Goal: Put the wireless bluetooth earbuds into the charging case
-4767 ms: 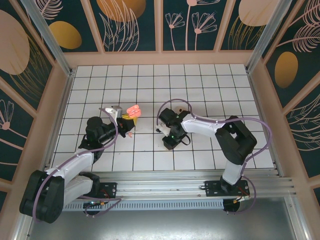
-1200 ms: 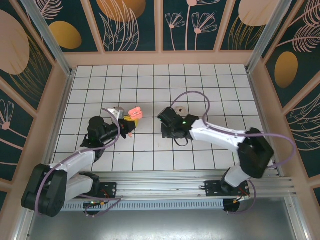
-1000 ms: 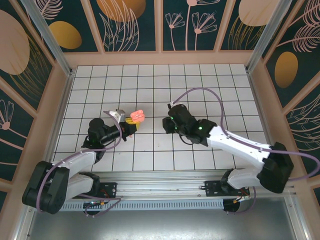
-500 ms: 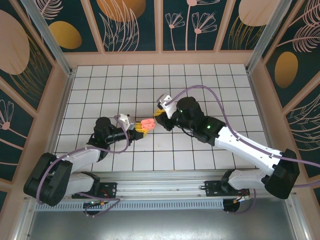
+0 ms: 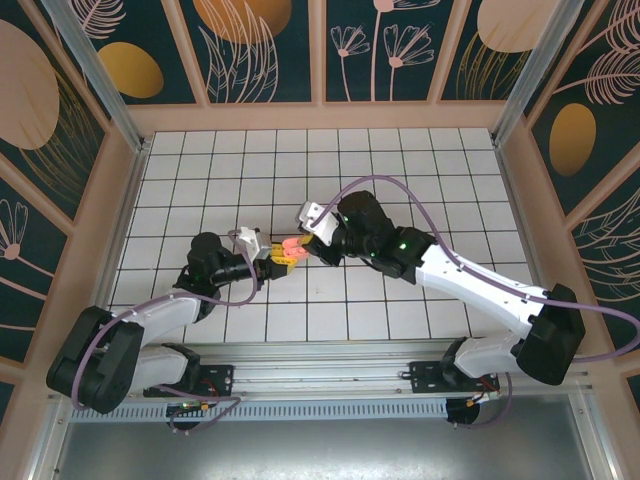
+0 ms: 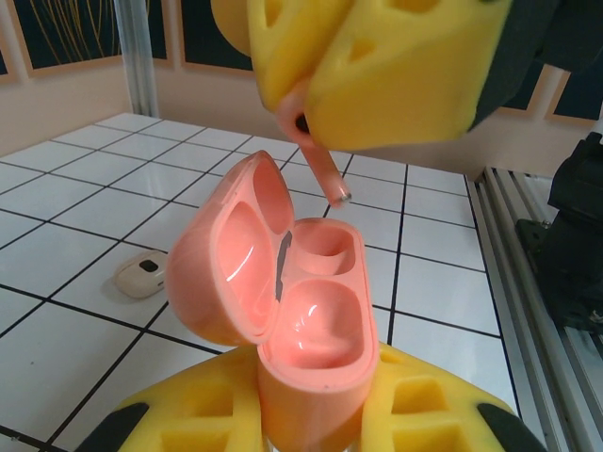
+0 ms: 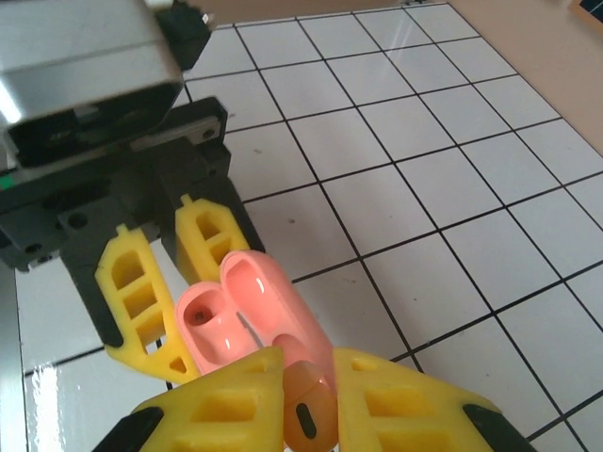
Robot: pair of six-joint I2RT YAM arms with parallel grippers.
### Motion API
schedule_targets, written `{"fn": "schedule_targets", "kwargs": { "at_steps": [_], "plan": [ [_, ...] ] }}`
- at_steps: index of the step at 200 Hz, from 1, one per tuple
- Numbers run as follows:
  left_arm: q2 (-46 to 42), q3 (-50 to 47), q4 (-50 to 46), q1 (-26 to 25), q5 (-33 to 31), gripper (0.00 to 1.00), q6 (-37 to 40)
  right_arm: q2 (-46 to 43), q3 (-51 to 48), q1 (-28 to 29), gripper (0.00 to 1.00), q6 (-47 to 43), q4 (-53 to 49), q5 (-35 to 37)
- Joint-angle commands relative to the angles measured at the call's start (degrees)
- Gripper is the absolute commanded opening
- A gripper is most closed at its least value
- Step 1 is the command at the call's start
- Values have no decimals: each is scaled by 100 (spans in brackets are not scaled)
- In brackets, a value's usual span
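Observation:
My left gripper (image 5: 272, 255) is shut on the salmon-pink charging case (image 6: 303, 325), lid open and both wells empty. In the top view the case (image 5: 290, 246) sits between the two grippers at mid-table. My right gripper (image 5: 308, 240) is shut on one of the earbuds (image 7: 307, 414), pinched between its yellow fingers (image 7: 226, 400). From the left wrist, that earbud's stem (image 6: 322, 171) points down just above the far well, apart from the case. From the right wrist, the open case (image 7: 247, 311) lies right beyond the bud. A second pale earbud (image 6: 141, 275) lies on the tiles.
The white tiled floor (image 5: 420, 170) is walled by dark teal panels in pink frames. A metal rail (image 5: 330, 360) runs along the near edge by the arm bases. The left gripper's yellow fingers (image 7: 141, 292) and black body (image 7: 104, 188) stand close in front of the right gripper.
The right gripper has swung left with the earbud until it hangs over the case. The left gripper has carried the case rightward to meet it, then held still.

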Motion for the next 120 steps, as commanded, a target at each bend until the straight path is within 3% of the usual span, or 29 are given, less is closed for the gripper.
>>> {"fn": "schedule_targets", "kwargs": {
  "at_steps": [1, 120],
  "plan": [
    [-117, 161, 137, -38, 148, 17, -107, 19, 173, 68, 17, -284, -172, 132],
    [-346, 205, 156, -40, 150, 17, -272, 212, 230, 541, 17, -628, -359, 1038]
  ]
}}
